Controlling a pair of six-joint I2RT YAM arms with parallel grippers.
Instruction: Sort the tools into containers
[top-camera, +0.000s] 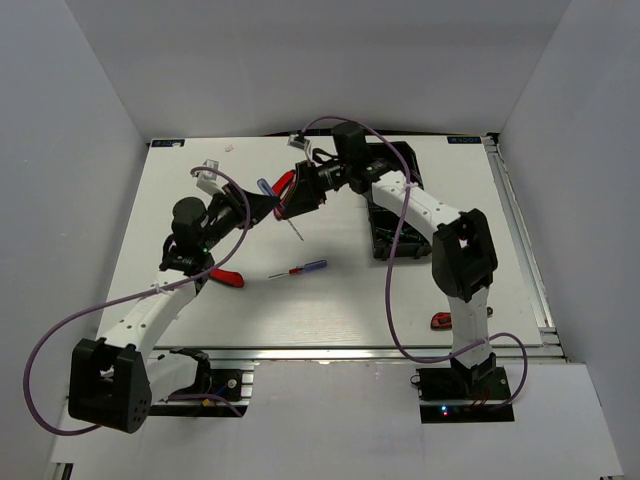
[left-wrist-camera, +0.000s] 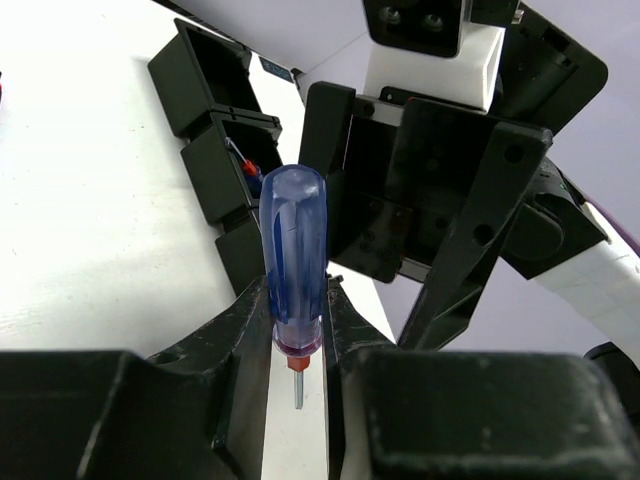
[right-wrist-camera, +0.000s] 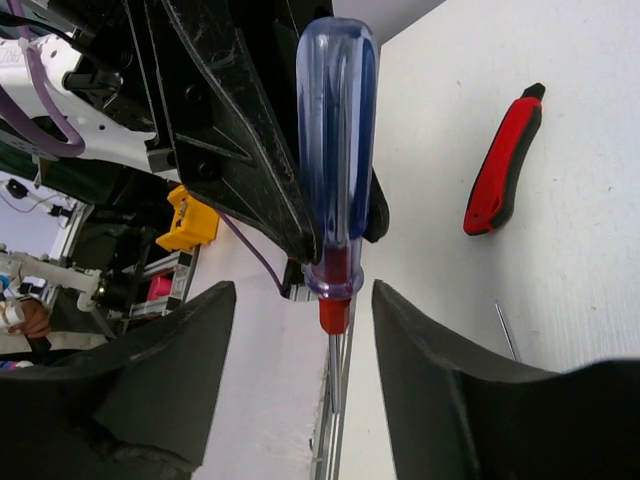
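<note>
A: L gripper (left-wrist-camera: 298, 330)?
B: Clamped on the blue-handled screwdriver (left-wrist-camera: 293, 250), low by the red collar, held up in the air. R gripper (right-wrist-camera: 300, 300) straddles the same handle, jaws wide, gap each side, no contact.
A: Tray?
B: Black tray (left-wrist-camera: 205, 165) sits beyond, by the R arm. One blue-handled screwdriver (left-wrist-camera: 247, 166) in the mid compartment; the rest I can't tell.
A: Progress?
B: Early, I'd judge. Another screwdriver (top-camera: 300, 268), red-handled pliers (top-camera: 228, 277) & a red tool (top-camera: 441, 320) lie loose on the table (top-camera: 330, 310).

White arm links (top-camera: 140, 320), black joints (top-camera: 462, 255), purple cables (top-camera: 388, 300)
</note>
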